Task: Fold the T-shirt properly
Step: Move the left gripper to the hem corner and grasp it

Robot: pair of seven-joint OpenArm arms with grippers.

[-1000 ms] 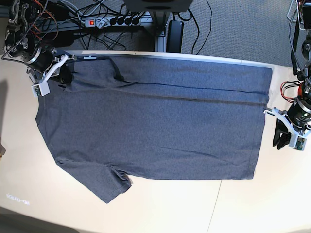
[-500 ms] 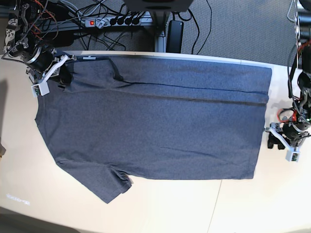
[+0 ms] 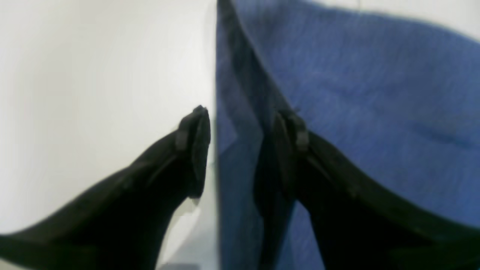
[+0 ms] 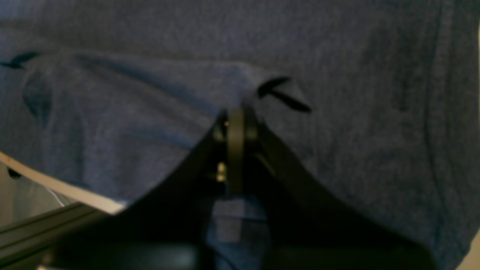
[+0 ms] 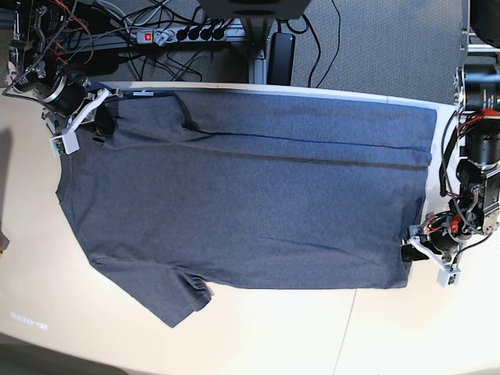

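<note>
The slate-blue T-shirt (image 5: 250, 203) lies spread flat across the table (image 5: 312, 336), plain side up, with no lettering showing. One sleeve points to the front left. My right gripper (image 5: 100, 123) is at the shirt's far left corner, near the neck. In the right wrist view it (image 4: 236, 116) is shut on a pinched fold of the shirt (image 4: 150, 112). My left gripper (image 5: 408, 254) is at the hem's front right corner. In the left wrist view it (image 3: 243, 123) is open and straddles the shirt's edge (image 3: 375, 93), one finger (image 3: 195, 150) over bare table, the other (image 3: 288, 150) over cloth.
A power strip (image 5: 180, 33) and cables lie on the grey carpet behind the table's far edge. The shirt's top edge runs along that far edge. Bare table (image 3: 93, 75) shows to the front and front right of the shirt.
My left arm has come down near the hem's front right corner and now sits over the edge. The right arm and shirt have not moved.
</note>
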